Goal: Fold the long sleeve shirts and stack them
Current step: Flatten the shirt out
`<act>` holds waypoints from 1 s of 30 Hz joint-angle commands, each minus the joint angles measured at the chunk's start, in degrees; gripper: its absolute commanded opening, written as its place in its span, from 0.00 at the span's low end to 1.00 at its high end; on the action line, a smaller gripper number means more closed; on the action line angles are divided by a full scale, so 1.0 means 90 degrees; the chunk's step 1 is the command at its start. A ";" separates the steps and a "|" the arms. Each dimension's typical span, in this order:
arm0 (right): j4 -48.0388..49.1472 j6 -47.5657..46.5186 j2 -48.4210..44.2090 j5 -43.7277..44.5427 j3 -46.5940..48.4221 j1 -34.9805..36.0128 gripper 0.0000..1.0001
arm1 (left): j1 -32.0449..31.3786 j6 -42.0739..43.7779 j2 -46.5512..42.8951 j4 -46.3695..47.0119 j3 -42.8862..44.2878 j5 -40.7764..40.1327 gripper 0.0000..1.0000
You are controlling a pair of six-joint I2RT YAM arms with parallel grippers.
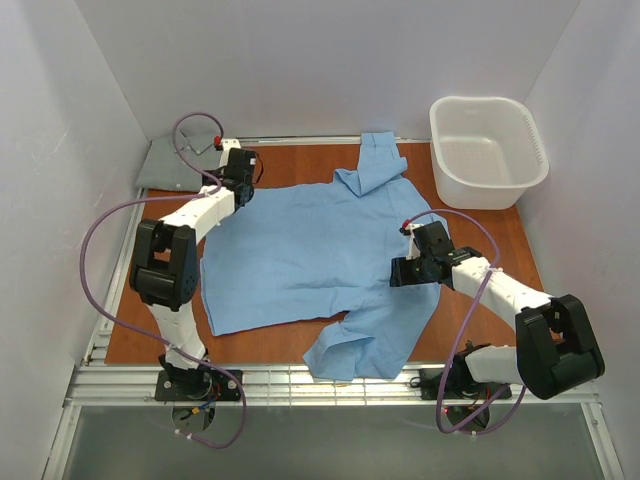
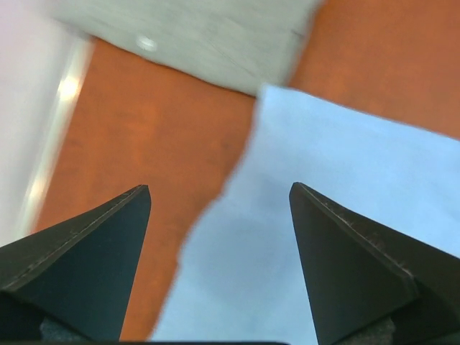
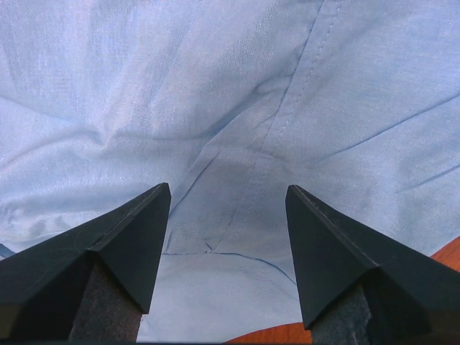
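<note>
Reddish-brown tabletop [image 1: 270, 345] carries the sky-blue shirt [image 1: 310, 250] spread flat at centre frame, while the grey-green shirt [image 1: 170, 165] lies at the upper left. Left gripper [image 2: 219, 190] hangs wide open over the blue shirt's edge, holding nothing. Right gripper [image 3: 228, 188] is also parted and empty, over a seam.
</note>
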 commanded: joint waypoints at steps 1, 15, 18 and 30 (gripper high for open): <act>-0.0054 -0.0009 -0.0056 -0.0040 0.0118 -0.0024 0.61 | 0.0138 -0.1193 -0.0873 -0.0564 -0.0369 0.2118 0.74; 0.0102 -0.0165 0.0364 -0.0255 0.0421 0.0034 0.61 | 0.1593 -0.2571 -0.2037 -0.0543 -0.2578 0.3902 0.76; 0.0161 -0.0156 0.0520 -0.0158 0.0451 0.0034 0.61 | 0.1672 -0.2639 -0.2183 -0.0544 -0.2899 0.4000 0.76; -0.0141 0.0361 0.0726 0.0271 -0.0223 -0.0239 0.62 | 0.1691 -0.2737 -0.1929 -0.0466 -0.3545 0.4752 0.60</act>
